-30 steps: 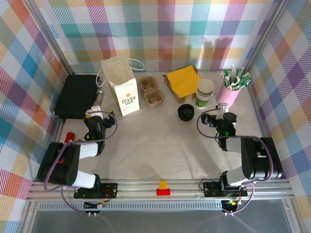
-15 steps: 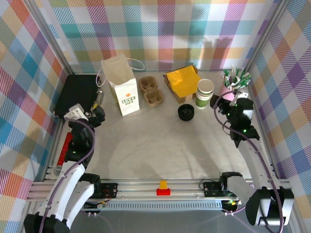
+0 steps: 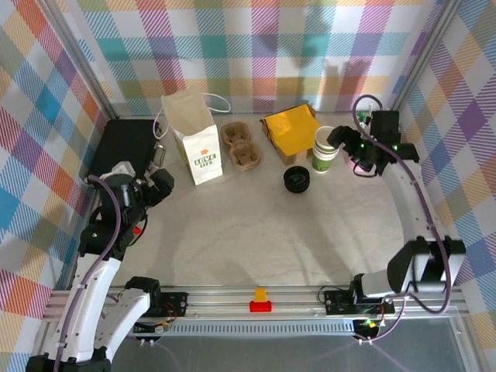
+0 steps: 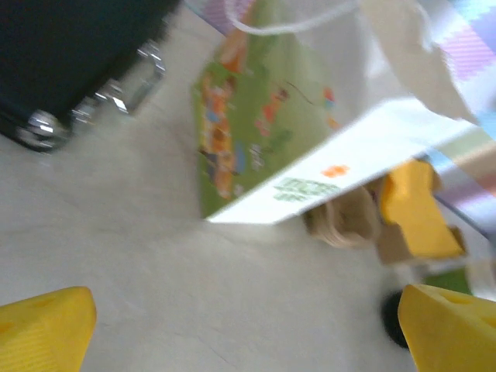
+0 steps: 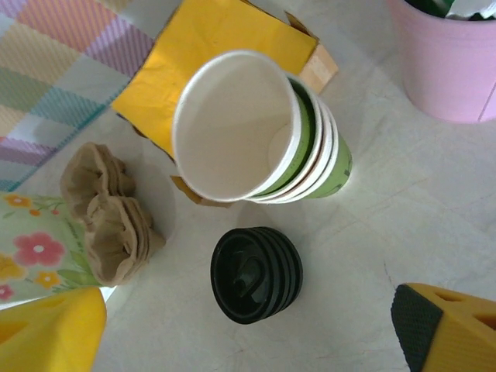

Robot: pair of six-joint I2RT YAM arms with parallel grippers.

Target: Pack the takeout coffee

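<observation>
Walls (image 3: 256,46) in pastel plaid: pink, teal, yellow, orange and purple squares. A pale grey, faintly mottled table (image 3: 256,232). At far left, a black case (image 3: 124,151). Right of it, a white paper bag (image 3: 192,136) with green lettering, its side printed green with orange flowers. Then a brown pulp cup carrier (image 3: 240,146), a bright yellow sheet (image 3: 292,130) on tan cardboard, stacked cream cups (image 3: 326,149) with green bases and white insides, black lids (image 3: 296,179) and a pink tub (image 5: 449,54). Yellow fingers (image 4: 43,325) on the left claw (image 4: 248,333); yellow, black-padded fingers (image 5: 457,325) on the right claw (image 5: 248,341).
</observation>
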